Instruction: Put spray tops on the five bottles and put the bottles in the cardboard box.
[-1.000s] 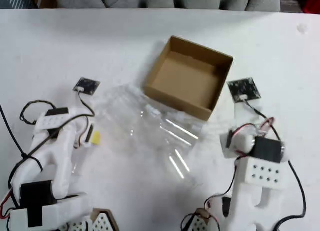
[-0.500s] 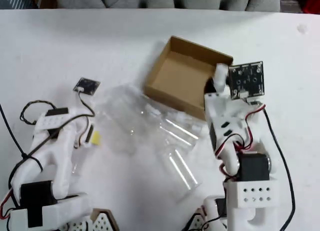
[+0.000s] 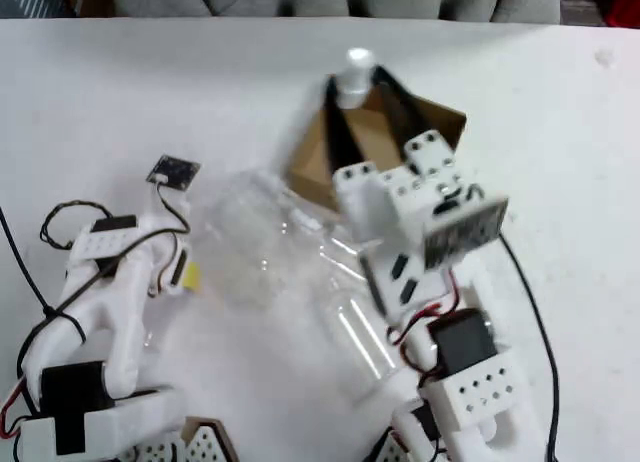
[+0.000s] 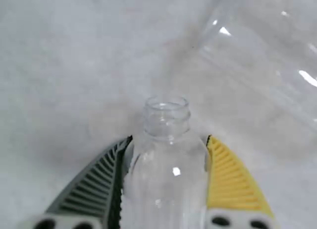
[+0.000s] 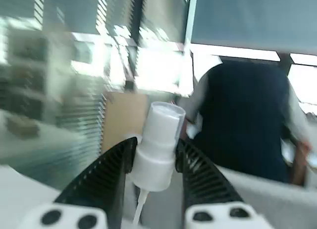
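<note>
Now lifted over the cardboard box (image 3: 445, 117), right hand (image 5: 156, 141) pinches white spray top (image 5: 161, 120); left hand (image 4: 167, 139) clasps clear bottle (image 4: 166, 174).

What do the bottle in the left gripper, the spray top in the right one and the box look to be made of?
Bottle: clear glossy plastic by the look, see-through with bright highlights; glass cannot be ruled out. Spray top: opaque white, smooth, probably moulded plastic. Box: plain brown cardboard, matte, with thin folded walls.
</note>
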